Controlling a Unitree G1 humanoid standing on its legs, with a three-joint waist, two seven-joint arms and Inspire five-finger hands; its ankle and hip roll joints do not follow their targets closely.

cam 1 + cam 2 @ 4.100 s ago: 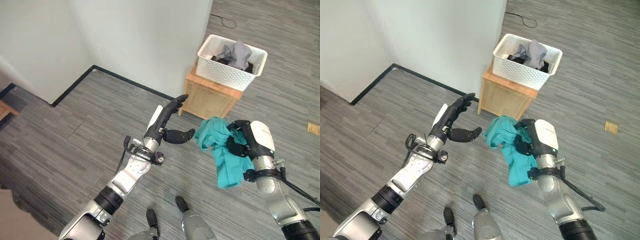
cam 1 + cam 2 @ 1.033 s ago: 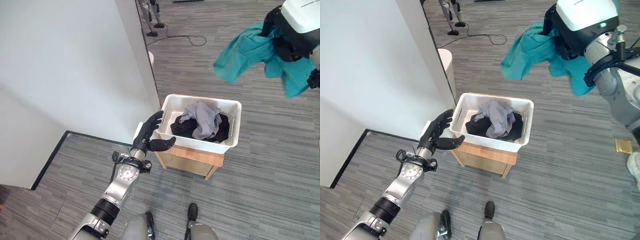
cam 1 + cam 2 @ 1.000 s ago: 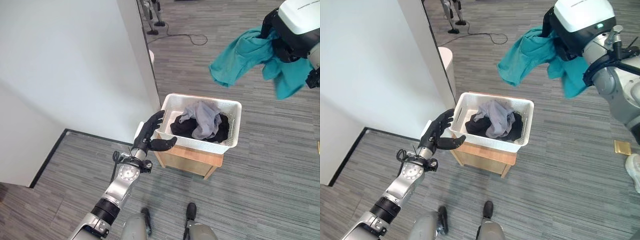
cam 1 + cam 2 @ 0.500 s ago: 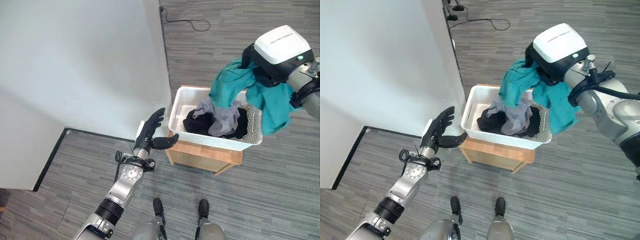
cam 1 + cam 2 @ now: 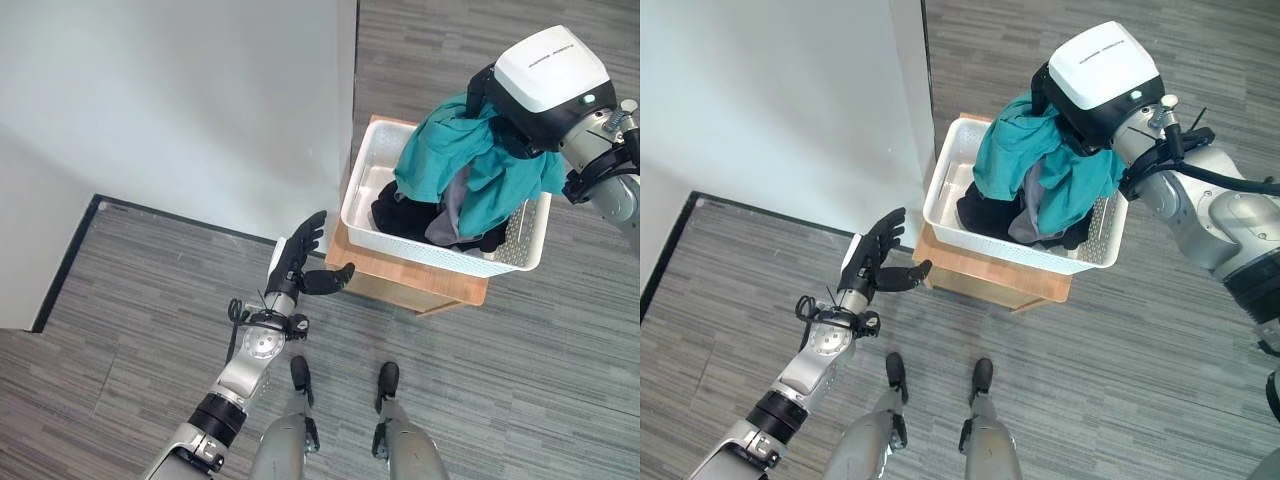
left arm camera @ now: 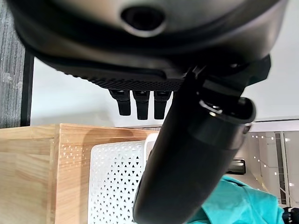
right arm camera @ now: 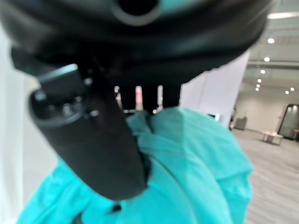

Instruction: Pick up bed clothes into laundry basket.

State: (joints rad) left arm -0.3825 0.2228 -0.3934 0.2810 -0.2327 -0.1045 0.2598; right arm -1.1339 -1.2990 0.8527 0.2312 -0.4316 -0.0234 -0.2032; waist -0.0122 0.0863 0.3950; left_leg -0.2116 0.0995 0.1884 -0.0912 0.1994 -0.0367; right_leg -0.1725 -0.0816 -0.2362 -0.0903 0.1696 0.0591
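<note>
The right hand [image 5: 1095, 85] grips the teal garment [image 5: 462, 170] directly above the white laundry basket [image 5: 440, 255], its cloth already draping onto the clothes inside, while the open left hand [image 5: 300, 262] waits beside the basket's near-left corner.

No readable text or labels anywhere.

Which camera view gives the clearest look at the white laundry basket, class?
The left eye view: the whole white laundry basket shows on its wooden stand, with the teal garment draped into it from the right hand. The right eye view shows much the same. The left wrist view catches one perforated wall. The right wrist view shows teal cloth.
</note>
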